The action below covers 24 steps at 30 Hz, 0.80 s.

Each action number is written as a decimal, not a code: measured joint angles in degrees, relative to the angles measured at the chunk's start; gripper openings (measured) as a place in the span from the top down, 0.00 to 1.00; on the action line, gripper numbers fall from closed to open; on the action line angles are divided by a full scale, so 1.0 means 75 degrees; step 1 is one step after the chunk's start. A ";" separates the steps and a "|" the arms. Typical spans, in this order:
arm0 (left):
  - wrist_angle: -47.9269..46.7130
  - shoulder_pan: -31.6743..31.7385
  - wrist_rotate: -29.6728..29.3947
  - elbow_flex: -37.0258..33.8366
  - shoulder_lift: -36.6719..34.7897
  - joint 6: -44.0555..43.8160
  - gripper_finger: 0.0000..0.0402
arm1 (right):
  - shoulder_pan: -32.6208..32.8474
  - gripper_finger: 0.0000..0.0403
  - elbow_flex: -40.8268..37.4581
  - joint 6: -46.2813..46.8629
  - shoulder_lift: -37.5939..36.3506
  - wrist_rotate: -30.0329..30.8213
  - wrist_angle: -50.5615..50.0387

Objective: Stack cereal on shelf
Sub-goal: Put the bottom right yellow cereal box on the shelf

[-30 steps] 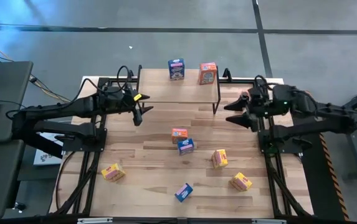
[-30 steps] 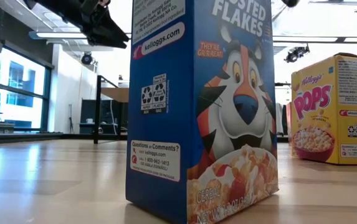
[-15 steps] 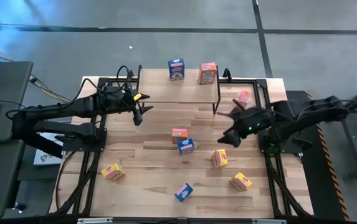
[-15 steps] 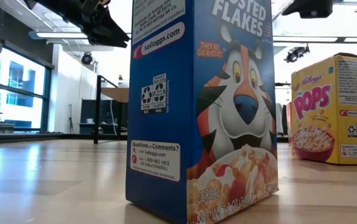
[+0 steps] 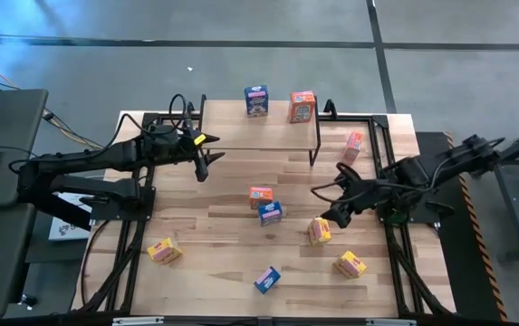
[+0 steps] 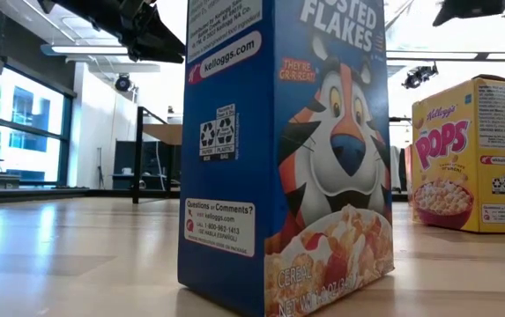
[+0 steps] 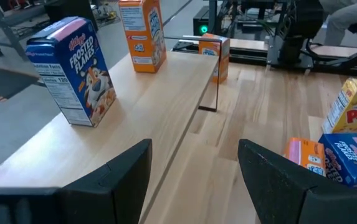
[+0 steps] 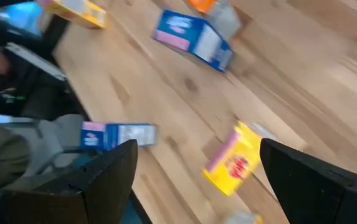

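R gripper (image 5: 324, 210), fingers wide and empty, is being lined up over yellow Pops box (image 5: 319, 230) for pickup. L gripper (image 5: 206, 163), fingers half-open and empty, is being parked by shelf (image 5: 232, 132); Frosted Flakes box (image 5: 256, 100) + orange box (image 5: 302, 107) are being stored there.

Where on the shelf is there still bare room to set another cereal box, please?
The shelf is bare from its left end to the blue box. The orange box crowds the right end, leaving a narrow gap between the two. The open left gripper hovers off that bare end.
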 joint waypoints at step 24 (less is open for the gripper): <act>0.0047 0.0000 -0.0001 0.0000 0.0006 0.0178 0.43 | 0.1377 0.18 0.1293 0.2478 0.2697 -0.2256 -0.1953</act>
